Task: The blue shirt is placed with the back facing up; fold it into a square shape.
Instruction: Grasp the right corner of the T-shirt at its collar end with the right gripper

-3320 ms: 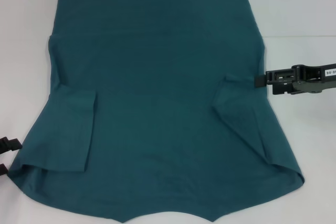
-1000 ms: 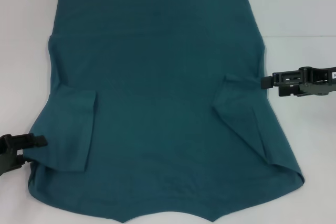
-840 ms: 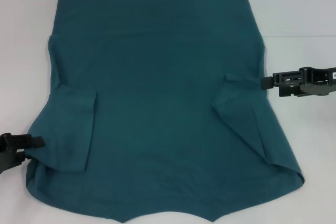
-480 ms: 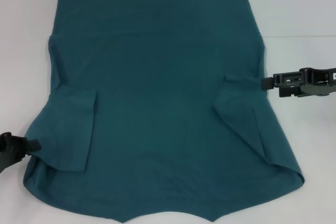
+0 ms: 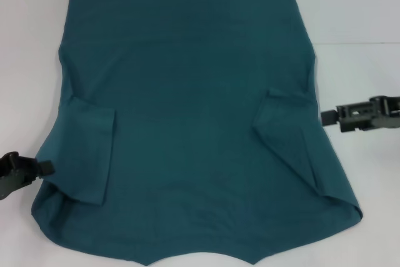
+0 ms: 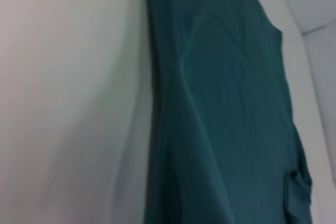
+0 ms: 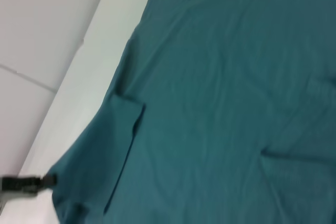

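Dark teal-blue short-sleeved cotton shirt (image 5: pixel 187 123) lies spread flat on the white counter (image 5: pixel 356 10), plain back up, filling most of the head view; both sleeves are folded inward onto the body.

Near left: black left gripper (image 5: pixel 28 171) sits at the shirt's left edge, just beside the folded left sleeve, its tip touching the cloth. Fingers are closed on the cloth; hem there looks slightly lifted.

Farther, right side: black right gripper (image 5: pixel 334 117) hovers just off the shirt's right edge, level with the folded right sleeve, apart from the cloth. Fingers' state cannot be told.
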You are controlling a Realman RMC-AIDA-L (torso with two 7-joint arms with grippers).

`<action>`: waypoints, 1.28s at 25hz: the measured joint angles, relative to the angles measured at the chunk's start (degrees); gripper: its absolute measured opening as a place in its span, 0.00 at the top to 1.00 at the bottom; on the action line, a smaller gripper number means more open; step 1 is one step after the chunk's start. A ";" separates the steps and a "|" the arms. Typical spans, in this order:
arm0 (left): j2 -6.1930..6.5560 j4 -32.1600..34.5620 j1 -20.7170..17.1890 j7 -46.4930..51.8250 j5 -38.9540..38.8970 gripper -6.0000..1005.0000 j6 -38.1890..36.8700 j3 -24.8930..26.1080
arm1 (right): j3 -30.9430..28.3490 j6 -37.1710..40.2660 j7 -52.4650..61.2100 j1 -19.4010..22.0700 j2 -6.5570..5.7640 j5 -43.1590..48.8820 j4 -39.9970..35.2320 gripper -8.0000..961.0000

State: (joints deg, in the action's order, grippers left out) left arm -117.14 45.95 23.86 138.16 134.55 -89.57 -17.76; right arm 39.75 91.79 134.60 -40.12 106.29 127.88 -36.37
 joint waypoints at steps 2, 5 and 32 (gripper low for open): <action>0.02 0.33 0.36 -0.45 -0.57 0.99 -1.03 0.03 | 0.04 2.31 0.30 0.74 -0.92 0.11 -0.47 0.08; 0.19 0.41 0.56 -0.78 -1.57 0.99 -1.49 0.02 | 0.06 5.37 1.24 2.39 -2.00 1.64 -2.16 0.08; 0.15 -0.16 1.17 -1.28 -2.27 0.99 0.91 0.19 | 2.26 0.19 -2.19 3.12 2.45 15.69 -3.52 0.08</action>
State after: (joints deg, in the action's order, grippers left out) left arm -116.99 45.79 25.03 136.87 132.27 -88.66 -17.57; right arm 42.02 91.98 132.42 -37.00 108.73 143.57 -39.89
